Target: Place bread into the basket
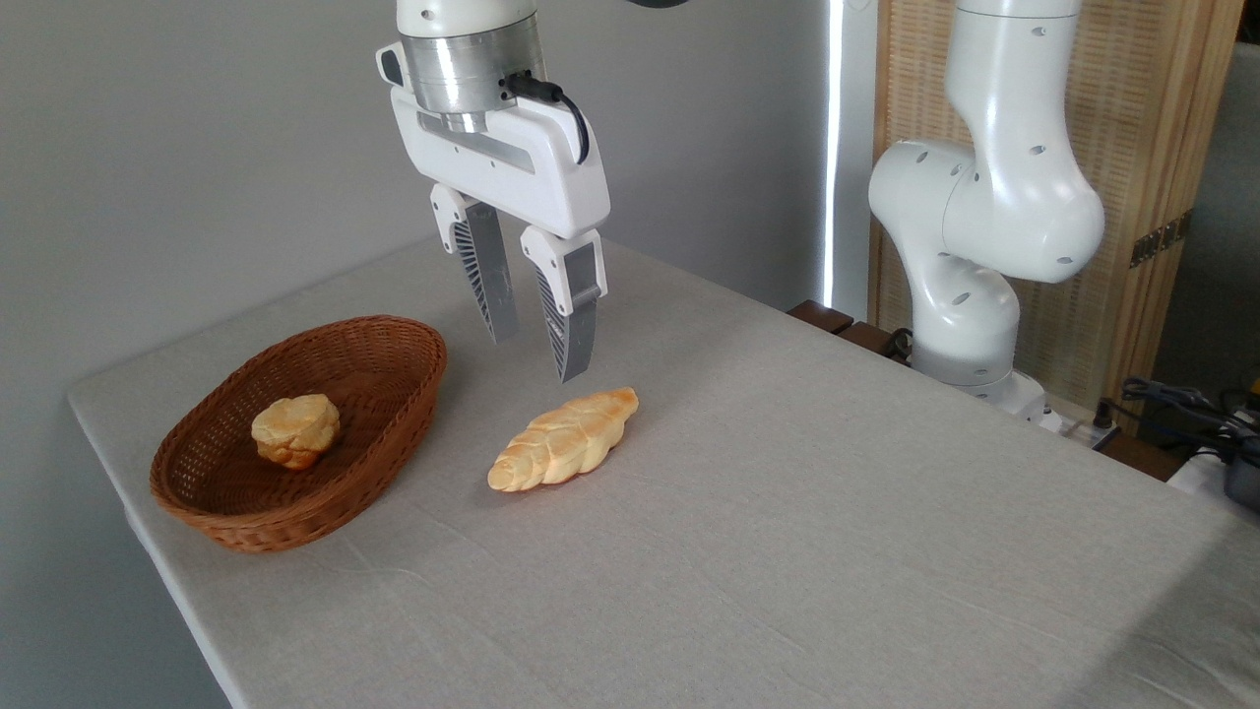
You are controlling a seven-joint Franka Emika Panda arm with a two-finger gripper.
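Note:
The bread (pixel 563 439), a golden braided loaf with tapered ends, lies on the grey tablecloth just right of the basket. The reddish-brown wicker basket (pixel 399 414) sits at the table's left end. My gripper (pixel 539 356) hangs open above the table, its fingertips well above the loaf, with nothing between them.
A small round golden bun (pixel 295 429) rests inside the basket. The arm's white base (pixel 970 295) stands at the table's far right edge. Cables (pixel 1181 399) lie beyond it. The table edge runs close to the basket's left side.

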